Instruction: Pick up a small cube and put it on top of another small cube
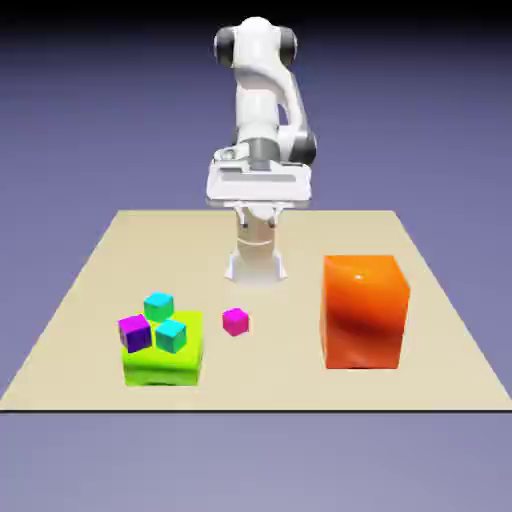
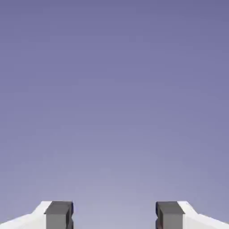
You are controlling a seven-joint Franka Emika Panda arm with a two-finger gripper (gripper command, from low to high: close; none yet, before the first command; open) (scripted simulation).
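The claw (image 2: 114, 217) hangs high near the arm's base, jaws standing wide with nothing between them; its own camera sees only blue-violet backdrop. Well below it and nearer the camera, the small pink cube (image 1: 235, 321) sits alone on the worktop (image 1: 90, 300). To the exterior view's left of that, a green block (image 1: 162, 362) carries two teal cubes (image 1: 159, 305) and a purple cube (image 1: 135, 333). An orange block (image 1: 364, 311) stands well off to the exterior view's right.

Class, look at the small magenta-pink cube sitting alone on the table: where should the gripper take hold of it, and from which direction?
Grip the magenta-pink cube across two opposite side faces, coming straight down from above. It sits flat on the table, apart from the green block and orange block, so its sides look free. The gripper is open and empty.
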